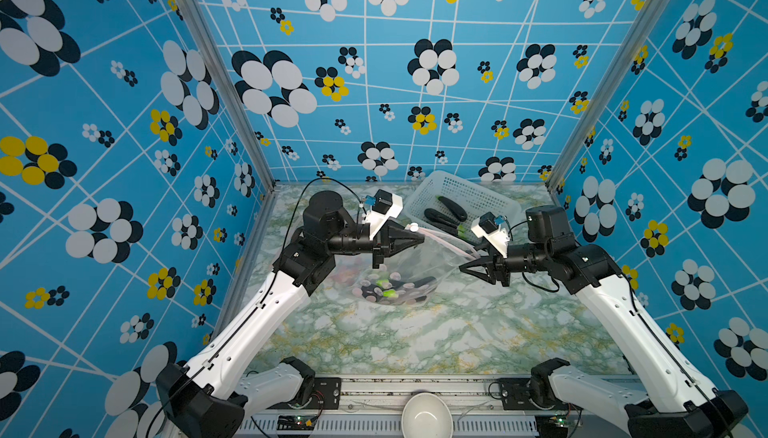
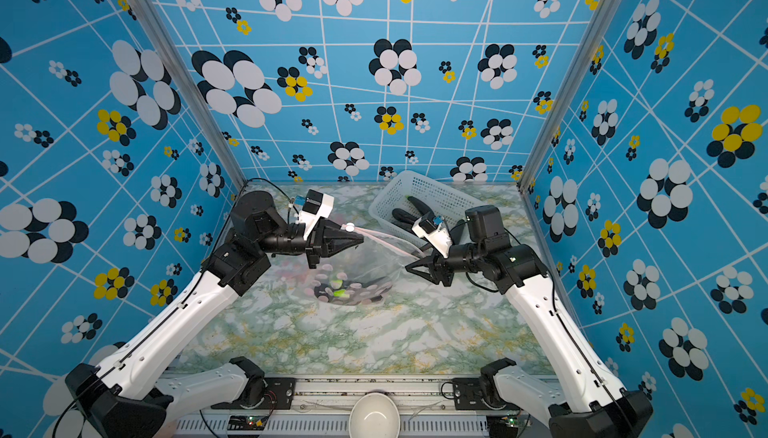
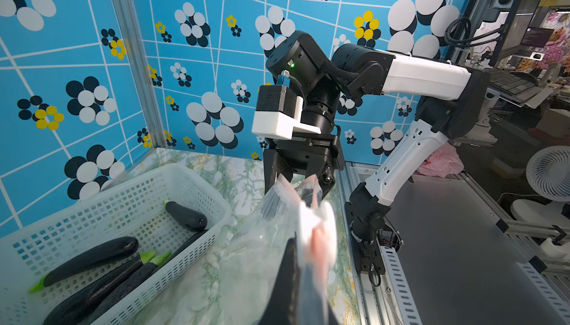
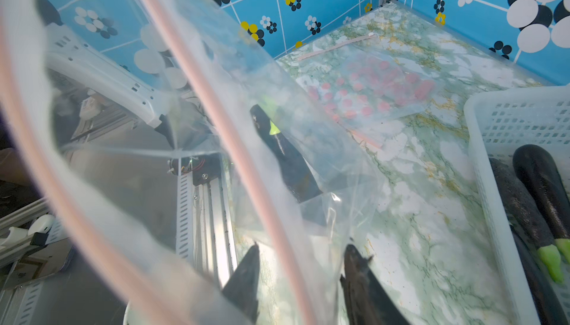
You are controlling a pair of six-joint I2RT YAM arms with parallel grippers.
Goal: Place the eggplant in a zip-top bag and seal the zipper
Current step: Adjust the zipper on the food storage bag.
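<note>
A clear zip-top bag (image 1: 419, 265) with a pink zipper strip (image 4: 234, 141) hangs over the middle of the table in both top views. A dark eggplant (image 1: 409, 284) (image 4: 287, 156) with a green stem lies inside, low in the bag. My left gripper (image 1: 420, 239) (image 3: 300, 238) is shut on the bag's top edge by the white slider (image 1: 413, 227). My right gripper (image 1: 464, 267) (image 4: 303, 255) stands open at the bag's other end. The zipper strip and film pass between its spread fingers (image 4: 251, 264).
A white perforated basket (image 1: 461, 190) (image 3: 191, 175) at the back right holds several more eggplants (image 3: 92, 255). A second flat bag with red dots (image 4: 376, 92) lies on the table behind. A white bowl (image 1: 426, 415) sits at the front rail.
</note>
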